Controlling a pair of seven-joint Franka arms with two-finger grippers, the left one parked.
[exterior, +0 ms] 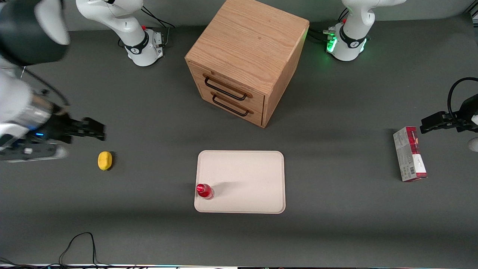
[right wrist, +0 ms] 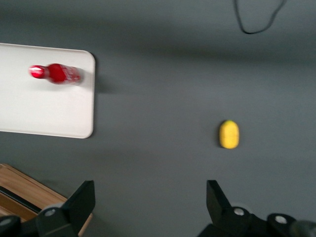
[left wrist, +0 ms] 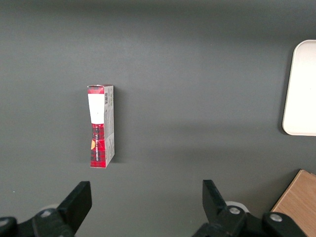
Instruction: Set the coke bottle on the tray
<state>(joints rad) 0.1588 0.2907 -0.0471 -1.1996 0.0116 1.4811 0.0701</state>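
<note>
Already the coke bottle [exterior: 204,191] stands upright on the tray [exterior: 246,168], tucked into the corner nearest the working arm's end and close to the front camera, just inside the low rim. That looks like the job done, to my eye. The gripper [exterior: 98,130] hangs well apart from it, above the table near the yellow lump [exterior: 105,160], its fingers spread wide and holding nothing. The wooden drawer cabinet [exterior: 246,59] sits farther from the camera than the tray, the carton box [exterior: 409,154] toward the parked arm's end.
</note>
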